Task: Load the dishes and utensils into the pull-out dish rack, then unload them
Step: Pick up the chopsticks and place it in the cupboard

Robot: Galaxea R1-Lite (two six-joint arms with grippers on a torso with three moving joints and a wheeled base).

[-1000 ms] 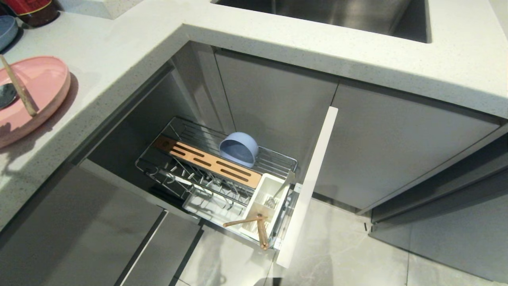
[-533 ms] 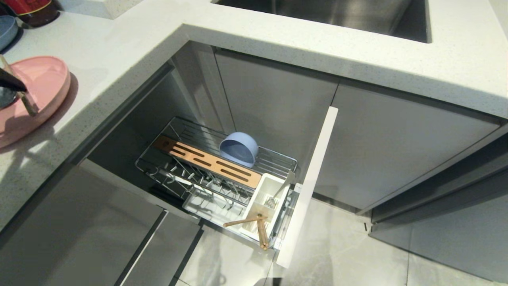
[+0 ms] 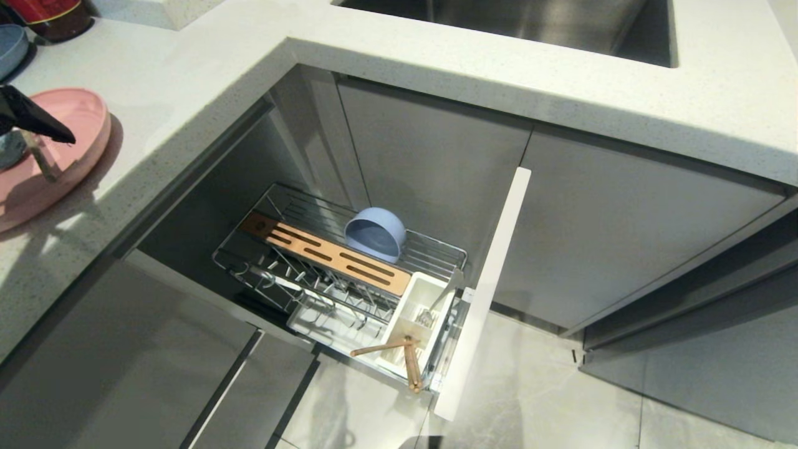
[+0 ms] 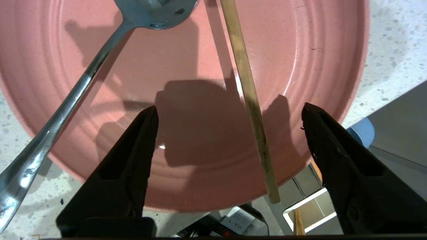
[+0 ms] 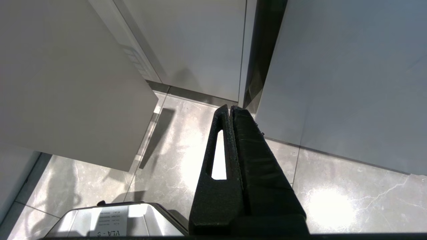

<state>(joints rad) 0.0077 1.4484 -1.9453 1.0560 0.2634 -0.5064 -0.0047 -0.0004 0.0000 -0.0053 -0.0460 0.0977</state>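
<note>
Speckled white worktop (image 3: 206, 68) runs round a corner with a steel sink (image 3: 517, 25) set into it at the back, and grey cabinet doors (image 3: 598, 231) stand below over a pale marbled floor (image 3: 548, 386). Down in the corner the dish rack (image 3: 340, 274) is pulled out on its narrow white front panel (image 3: 483, 293); a light-blue bowl (image 3: 375, 232) lies on its side on the rear wires, beside a slotted wooden strip (image 3: 327, 254), and one chopstick (image 3: 411, 365) pokes out of the white cutlery box (image 3: 419, 318) at the front, where a second stick may cross it, though that is hard to make out. On the worktop at the left edge sits the pink plate (image 4: 186, 66), partly cut off in the head view, set back from the worktop edge. Across it lie the other chopstick (image 4: 248, 96), its end reaching past the rim, and the metal spoon (image 4: 66, 106), whose handle runs off onto the worktop and whose bowl end is cropped. Above the plate hangs the left gripper (image 4: 230, 113), its black fingers (image 4: 133, 156) spread wide with the chopstick between them but touching neither, so nothing is held. At the far left corner a blue-grey dish (image 3: 11, 48) and a dark red jar (image 3: 53, 15) are only partly visible. By the floor hangs the right gripper (image 5: 231, 108), fingers pressed together and empty.
</note>
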